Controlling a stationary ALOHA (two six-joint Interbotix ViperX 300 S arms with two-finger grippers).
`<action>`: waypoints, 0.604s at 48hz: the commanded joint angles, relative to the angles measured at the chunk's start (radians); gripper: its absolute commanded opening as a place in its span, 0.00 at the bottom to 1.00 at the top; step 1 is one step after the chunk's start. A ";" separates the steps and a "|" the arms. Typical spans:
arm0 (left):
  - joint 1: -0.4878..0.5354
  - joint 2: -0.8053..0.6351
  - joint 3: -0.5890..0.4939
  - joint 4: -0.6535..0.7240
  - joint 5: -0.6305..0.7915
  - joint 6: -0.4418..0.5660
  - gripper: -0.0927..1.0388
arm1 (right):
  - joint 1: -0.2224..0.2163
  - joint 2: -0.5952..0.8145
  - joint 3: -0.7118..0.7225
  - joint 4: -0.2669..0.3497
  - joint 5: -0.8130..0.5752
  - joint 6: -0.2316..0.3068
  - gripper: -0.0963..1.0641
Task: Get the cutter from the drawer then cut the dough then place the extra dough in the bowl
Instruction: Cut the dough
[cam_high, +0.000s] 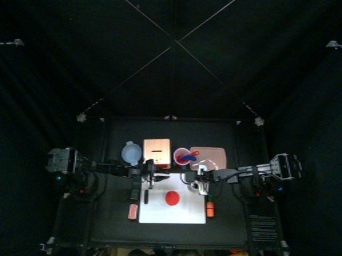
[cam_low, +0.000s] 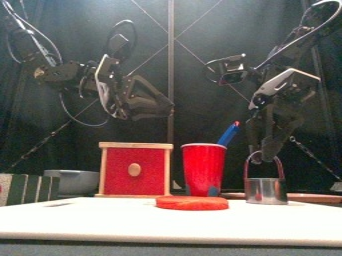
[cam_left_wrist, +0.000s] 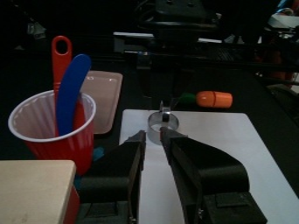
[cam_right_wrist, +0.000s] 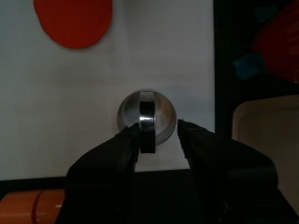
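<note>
Clamping cutter (cam_low: 265, 188) by its handle, right gripper (cam_right_wrist: 158, 136) rests it on white board (cam_right_wrist: 70, 105) beside dough (cam_low: 191, 203); left gripper (cam_left_wrist: 149, 142) hovers empty, slightly parted. Cutting step: next, lift, centre over dough, press.

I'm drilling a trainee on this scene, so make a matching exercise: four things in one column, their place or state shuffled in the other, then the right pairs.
1. cutter
2. dough
3. blue knife
4. left gripper

A. stands in the red cup
B. empty, raised in the air
C. lies flat on the white board
D. handle gripped by the right gripper

Pairs: 1-D, 2-C, 3-A, 4-B.
</note>
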 joint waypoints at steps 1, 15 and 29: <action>0.003 0.003 -0.002 -0.020 -0.005 0.000 0.67 | 0.003 -0.012 -0.015 -0.002 -0.008 -0.002 0.59; -0.006 0.005 0.015 -0.057 -0.002 0.000 0.67 | 0.114 0.012 -0.150 -0.008 0.015 0.002 0.48; -0.005 0.000 0.046 -0.084 -0.002 0.002 0.67 | 0.156 0.192 -0.356 -0.015 0.060 0.002 0.48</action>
